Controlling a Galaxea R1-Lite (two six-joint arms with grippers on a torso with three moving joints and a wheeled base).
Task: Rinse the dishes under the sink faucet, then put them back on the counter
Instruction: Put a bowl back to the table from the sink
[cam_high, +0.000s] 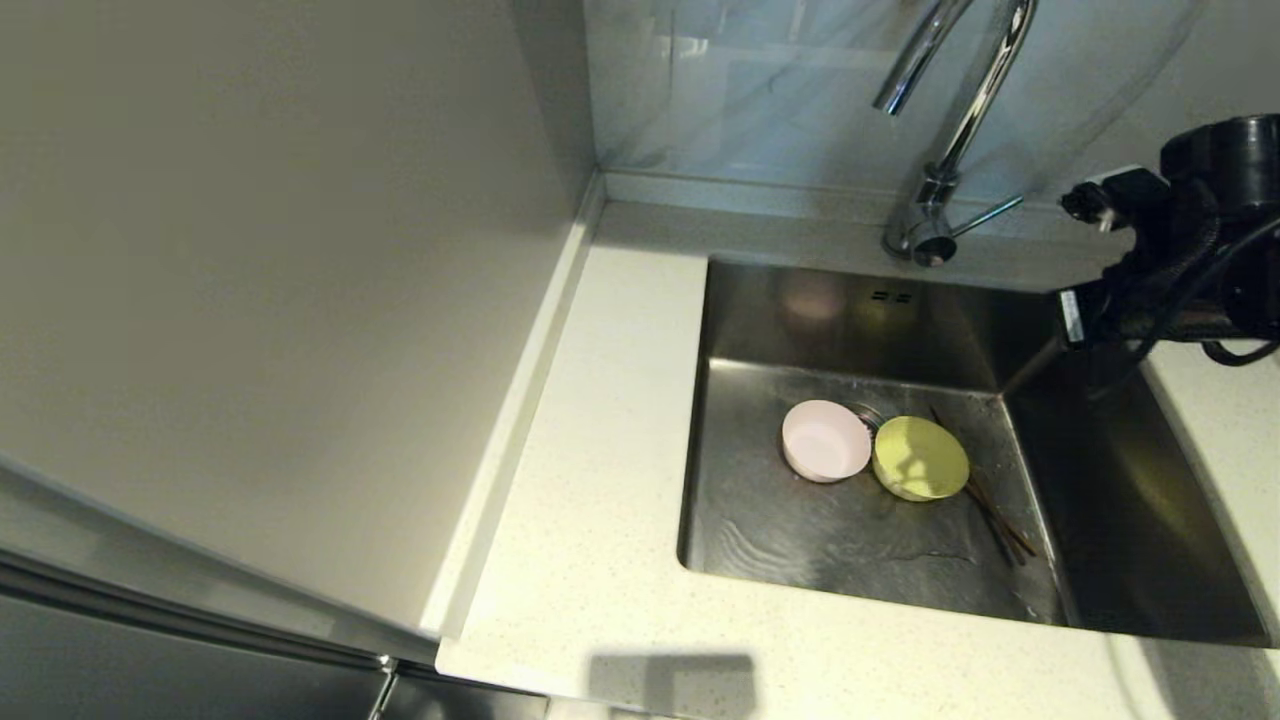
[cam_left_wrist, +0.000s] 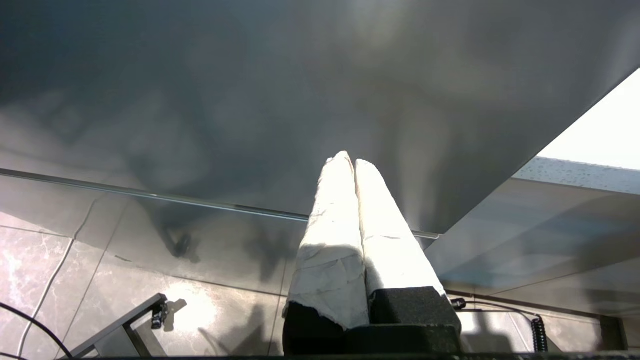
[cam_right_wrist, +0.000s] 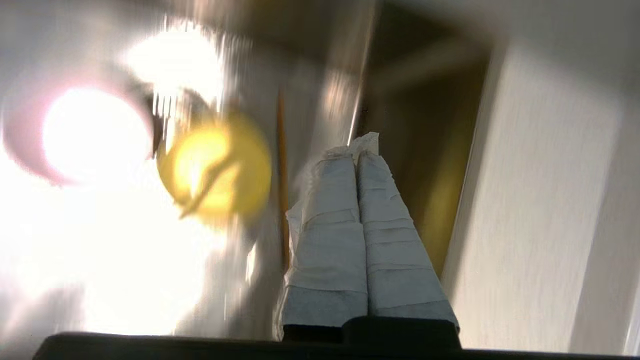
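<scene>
Left to right across the head view: broad off-white speckled stone tabletop (cam_high: 600, 500), smooth and matte, with a low raised back edge against grey marbled tile

Left gripper (cam_left_wrist: 348, 159) parked out of the head view, aimed at a dark cabinet panel above a tiled floor, padded jaws clenched on nothing

Square brushed-steel sink (cam_high: 745, 300) sunk into the tabletop, floor wet and rippled, two small overflow slots in the back wall

Pink bowl (cam_high: 825, 440) stood on the sink floor, upright with the mouth facing up, touching or just beside the strainer drain (cam_high: 866, 414), which was mostly hidden behind the bowls

Yellow bowl (cam_high: 920, 458) sat just right of the pink one, rim tilted, apparently leaning over the chopsticks (cam_high: 995, 510), which ran along the floor from behind it toward the front right

Judged light, stiff and thin-walled, both bowls; likely slick while wet, so best pinched across the rim wall, one jaw inside and one outside. Chopsticks judged thin, rigid and apt to roll; best pinched together near the middle

Tall chrome gooseneck faucet (cam_high: 950, 130) stood behind the sink, thin straight lever (cam_high: 990, 214) pointing right, no water seen running

Right gripper (cam_right_wrist: 359, 150) hung above the sink's right side, wrapped jaws pressed together and empty, yellow bowl (cam_right_wrist: 215, 167) and pink bowl (cam_right_wrist: 85, 135) below it

Rinsing judged not yet begun, with every dish in the sink
</scene>
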